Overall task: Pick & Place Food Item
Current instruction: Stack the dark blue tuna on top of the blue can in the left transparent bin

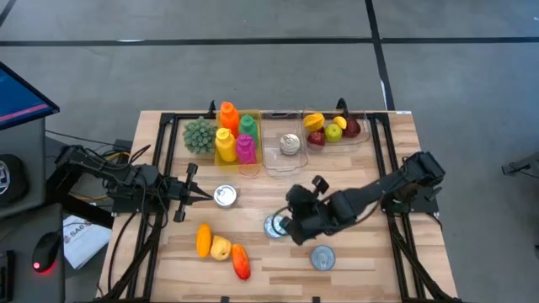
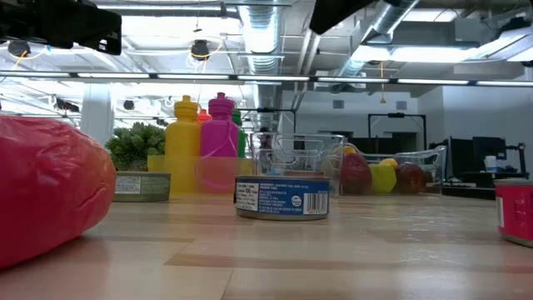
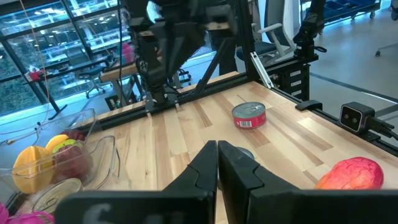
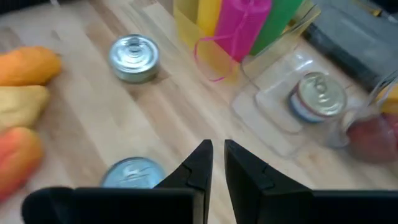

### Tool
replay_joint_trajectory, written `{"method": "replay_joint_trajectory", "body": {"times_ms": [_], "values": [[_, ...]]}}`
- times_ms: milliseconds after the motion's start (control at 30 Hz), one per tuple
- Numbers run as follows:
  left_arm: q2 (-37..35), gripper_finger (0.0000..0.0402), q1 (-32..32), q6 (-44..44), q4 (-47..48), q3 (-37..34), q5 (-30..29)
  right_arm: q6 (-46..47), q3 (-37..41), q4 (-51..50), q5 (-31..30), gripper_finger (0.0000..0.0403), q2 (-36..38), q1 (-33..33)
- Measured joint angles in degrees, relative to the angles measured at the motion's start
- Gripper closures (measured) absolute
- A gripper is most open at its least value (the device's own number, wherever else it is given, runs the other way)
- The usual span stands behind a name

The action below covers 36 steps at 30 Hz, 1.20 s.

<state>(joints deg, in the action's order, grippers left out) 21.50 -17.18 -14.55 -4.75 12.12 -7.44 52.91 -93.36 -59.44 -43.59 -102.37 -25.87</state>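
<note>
High view: left pincer clenched, empty, beside a silver tin can; right pincer over a second tin on the wooden tabletop.
Right wrist view: fingers nearly together, grasping nothing; third tin lies in clear plastic tray.

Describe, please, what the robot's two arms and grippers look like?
Both arms are black, built of blocky jointed segments. The left arm trails loose black cables. The left gripper and right gripper each end in two dark, tapered, wedge-shaped fingers. No markings show.
</note>
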Motion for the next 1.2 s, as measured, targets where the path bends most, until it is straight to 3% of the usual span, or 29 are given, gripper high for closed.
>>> {"method": "replay_joint_trajectory", "body": {"times_ms": [667, 1200], "values": [[0.0, 0.0399, 0.0, 0.0, 0.0, 0.0, 0.0, 20.6, 0.0, 0.3, -2.7, 0.0365, -0.1, -8.1], [0.0, 0.0399, 0.0, 0.0, -0.9, 0.0, 0.0, 37.9, 0.0, 0.3, 9.1, 0.0365, -0.1, -12.8]]}}
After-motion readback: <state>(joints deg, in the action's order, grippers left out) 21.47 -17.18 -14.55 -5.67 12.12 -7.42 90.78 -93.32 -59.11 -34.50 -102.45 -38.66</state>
